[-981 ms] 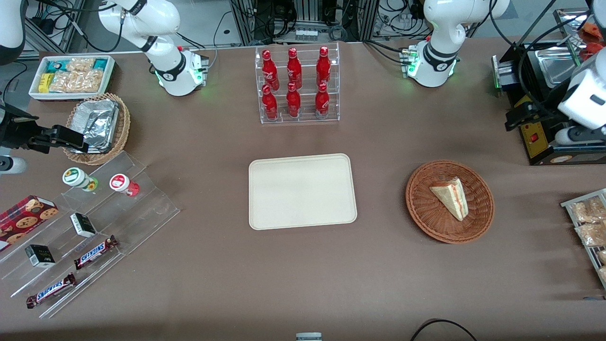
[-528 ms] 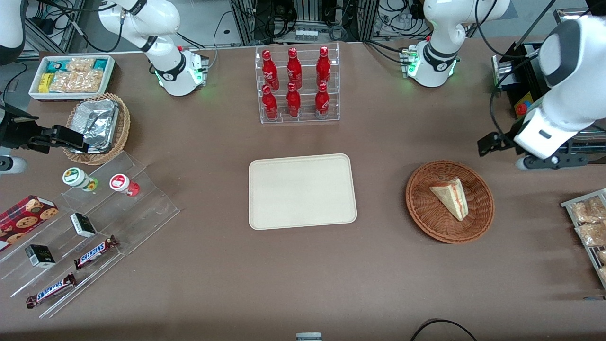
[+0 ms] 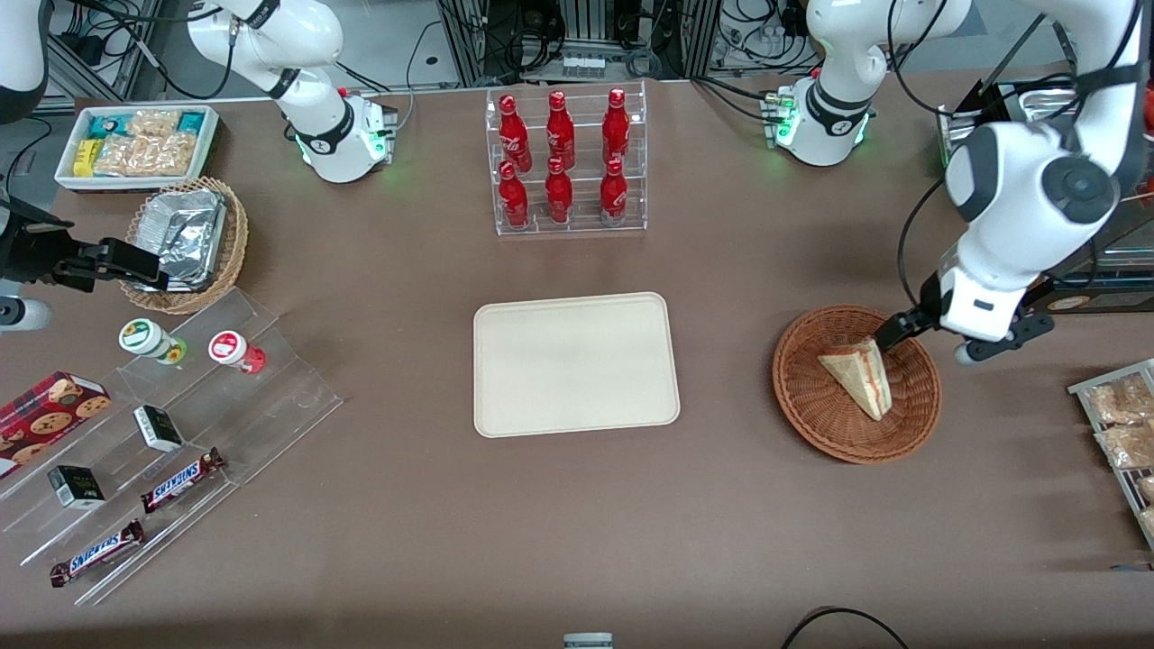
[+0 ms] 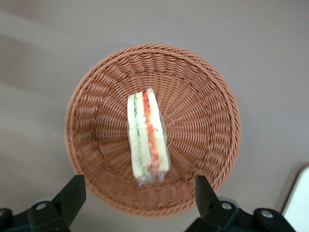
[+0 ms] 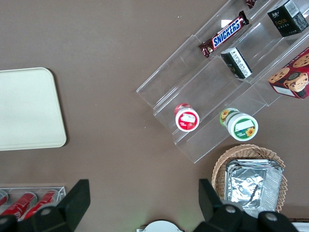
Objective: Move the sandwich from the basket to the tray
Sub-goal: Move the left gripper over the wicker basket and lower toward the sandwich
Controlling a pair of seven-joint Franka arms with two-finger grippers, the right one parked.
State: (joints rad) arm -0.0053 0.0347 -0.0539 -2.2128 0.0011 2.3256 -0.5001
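Note:
The sandwich (image 3: 859, 374) (image 4: 147, 137), a pale bread wedge with red and green filling, lies in the round reddish-brown wicker basket (image 3: 811, 406) (image 4: 203, 116). My left gripper (image 3: 902, 331) (image 4: 138, 189) hangs open above the basket's rim, at the edge nearest the working arm's end of the table and close to the sandwich's wide end. Its dark fingers (image 4: 73, 192) stand wide apart with nothing held between them. The cream-beige tray (image 3: 575, 364) (image 5: 29, 108) lies flat at the table's middle, with nothing on it.
A clear rack of red bottles (image 3: 565, 162) stands farther from the front camera than the tray. A black machine (image 3: 1037, 162) and a rack of snack packets (image 3: 1118, 424) flank the basket at the working arm's end. Stepped acrylic shelves with snacks (image 3: 153, 433) sit toward the parked arm's end.
The left arm has swung from beside the black machine toward the front camera and down. Its gripper now hangs over the basket's edge. The sandwich and tray have not moved.

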